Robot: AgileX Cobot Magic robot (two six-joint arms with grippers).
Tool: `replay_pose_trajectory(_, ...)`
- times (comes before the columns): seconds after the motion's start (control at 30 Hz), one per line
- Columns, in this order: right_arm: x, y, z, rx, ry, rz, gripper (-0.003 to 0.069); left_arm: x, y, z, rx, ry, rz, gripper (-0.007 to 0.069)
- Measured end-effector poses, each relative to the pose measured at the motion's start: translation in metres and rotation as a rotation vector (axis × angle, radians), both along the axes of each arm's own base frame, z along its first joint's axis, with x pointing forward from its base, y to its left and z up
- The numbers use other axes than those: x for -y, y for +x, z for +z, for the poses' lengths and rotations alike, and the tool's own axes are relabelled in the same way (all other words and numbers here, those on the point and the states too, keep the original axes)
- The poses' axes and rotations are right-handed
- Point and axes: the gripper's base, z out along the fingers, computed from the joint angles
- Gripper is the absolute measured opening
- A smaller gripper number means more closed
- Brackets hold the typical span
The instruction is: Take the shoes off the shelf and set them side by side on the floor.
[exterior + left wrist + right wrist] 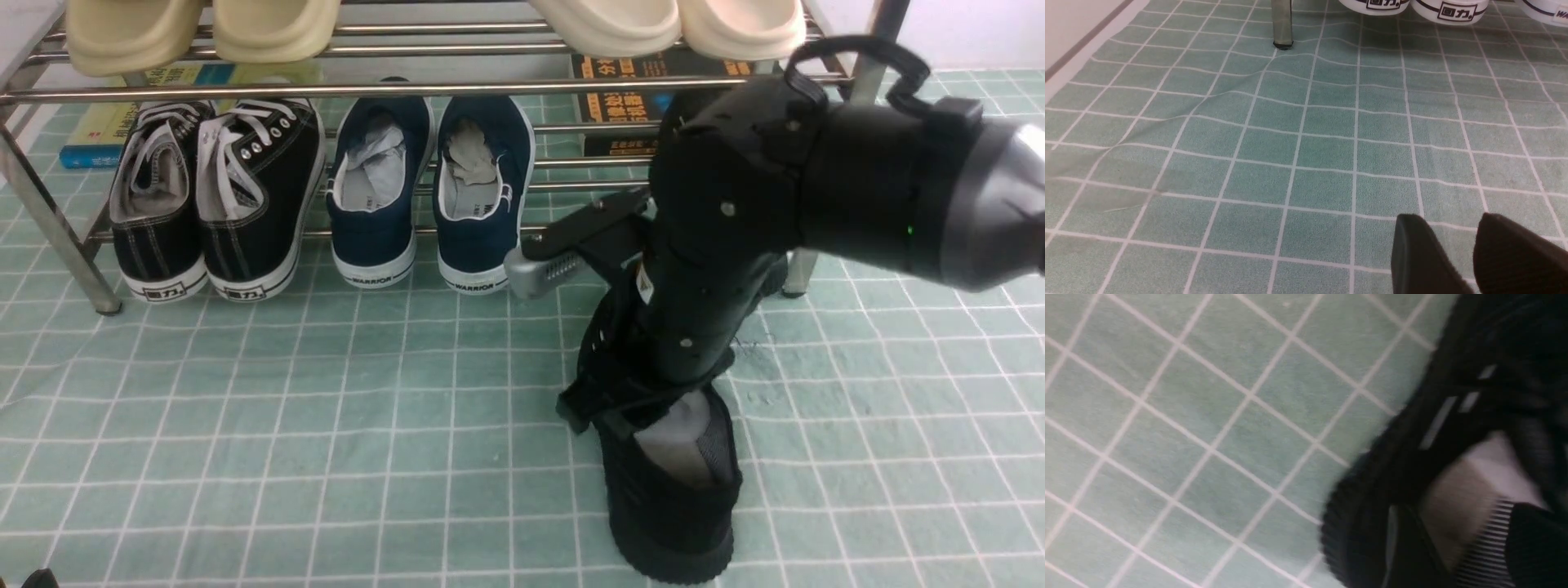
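Since the black shoe [669, 506] lies straight beneath the right tool [1453, 555], the coming move turns on a plain vertical relation: lifting straight up would clear it, while a sideways pull could drag or tip it. That shoe stands on its sole on the floor [367, 425], out in front of the shelf [245, 88]. Its heel is nearest the robot and its long axis runs away toward the shelf, the toe swung a little to the robot's left. Its partner I cannot find in any view; the right arm [816, 180] covers the right end of the lower tier. That arm is plainly the nearer one: its forearm comes in level from the right, then bends sharply down at the wrist so the tool points into the shoe's mouth. One ribbed pad [1488, 551] shows against the grey stuffing [678, 441], but blur hides whether the jaws pinch the collar or stand free of it, so I cannot tell its grip. The left tool [1451, 228] hangs low over bare floor well in front of the shelf's left end [1283, 24], well apart from the shoe, fingers parted with nothing between them. By my judgement this shoe is about placed and the second is yet to be fetched
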Motion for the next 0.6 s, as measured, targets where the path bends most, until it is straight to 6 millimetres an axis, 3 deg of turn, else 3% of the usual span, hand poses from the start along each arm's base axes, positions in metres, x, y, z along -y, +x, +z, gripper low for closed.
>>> replay_pose_trajectory(0.13, 0.007, 0.012, 0.025, 0.067, -0.033, -0.015, 0.023, 0.0, 0.0, 0.0, 0.0, 0.002, 0.0, 0.0242)
replay_pose_trajectory(0.23, 0.019, 0.029, 0.04, 0.142, -0.016, -0.069, 0.0083, 0.0, 0.0, 0.0, 0.0, 0.002, 0.0, 0.0242)
replay_pose_trajectory(0.33, 0.031, 0.046, 0.046, 0.205, 0.029, -0.13, -0.0006, 0.0, 0.0, 0.0, 0.0, 0.002, 0.0, 0.0242)
replay_pose_trajectory(0.53, 0.051, 0.072, 0.052, 0.306, 0.112, -0.225, 0.0021, 0.0, 0.0, 0.0, 0.0, 0.002, 0.0, 0.0242)
replay_pose_trajectory(0.6, 0.058, 0.08, 0.054, 0.343, 0.14, -0.25, 0.009, 0.0, 0.0, 0.0, 0.0, 0.002, 0.0, 0.0242)
